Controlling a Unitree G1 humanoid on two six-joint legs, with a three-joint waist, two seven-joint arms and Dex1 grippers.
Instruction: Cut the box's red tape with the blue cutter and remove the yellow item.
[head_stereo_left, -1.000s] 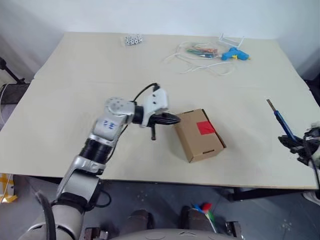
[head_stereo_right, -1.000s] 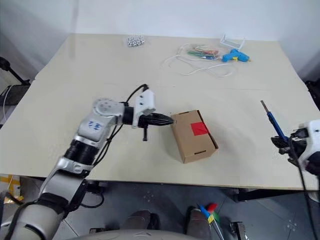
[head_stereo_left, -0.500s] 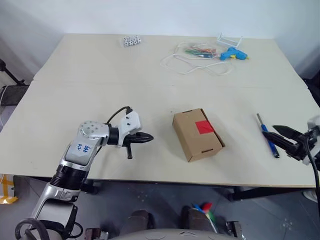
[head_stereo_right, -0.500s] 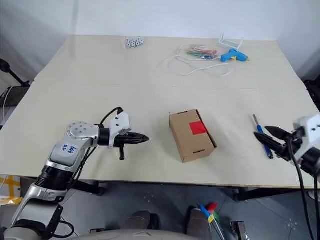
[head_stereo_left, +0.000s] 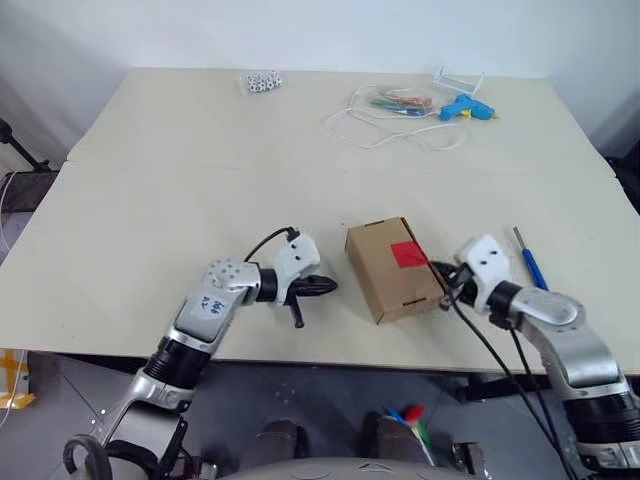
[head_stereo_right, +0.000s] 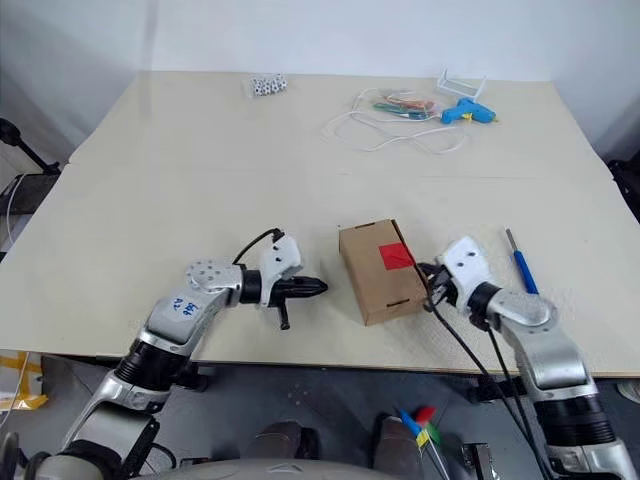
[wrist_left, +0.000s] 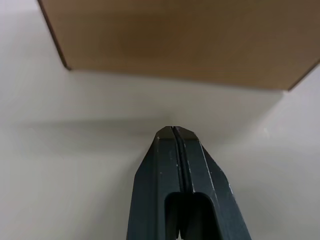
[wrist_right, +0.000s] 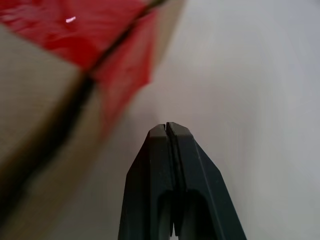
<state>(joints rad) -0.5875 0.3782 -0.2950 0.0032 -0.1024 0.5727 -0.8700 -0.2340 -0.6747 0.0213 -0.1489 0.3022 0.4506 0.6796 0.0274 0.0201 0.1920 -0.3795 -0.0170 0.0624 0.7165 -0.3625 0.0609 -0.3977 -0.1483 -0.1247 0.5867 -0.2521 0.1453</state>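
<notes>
The brown box (head_stereo_left: 385, 275) lies near the table's front edge, flaps closed. The red tape (head_stereo_left: 408, 254) sits across its top seam and folds over the right edge (wrist_right: 75, 35). My left gripper (head_stereo_left: 326, 287) is shut and empty, pointing at the box's left side (wrist_left: 175, 40) with a small gap between. My right gripper (head_stereo_left: 441, 274) is shut and empty, its tip at the box's right side just below the tape. The blue cutter (head_stereo_left: 530, 263) lies loose on the table right of my right arm. The yellow item is partly in view below the table's front-left corner.
At the far right of the table (head_stereo_left: 150, 180) lie a light-blue glue gun (head_stereo_left: 468, 108), a tangle of white cable (head_stereo_left: 385, 125) with coloured bits, and a white wire stand (head_stereo_left: 460, 78). A cluster of small white pieces (head_stereo_left: 262, 81) sits at the far left. The front table edge runs just below both grippers.
My right gripper laid the blue cutter on the table, let go, swung left to the box's right side and shut. My left gripper came off the box's left corner and sank slightly.
</notes>
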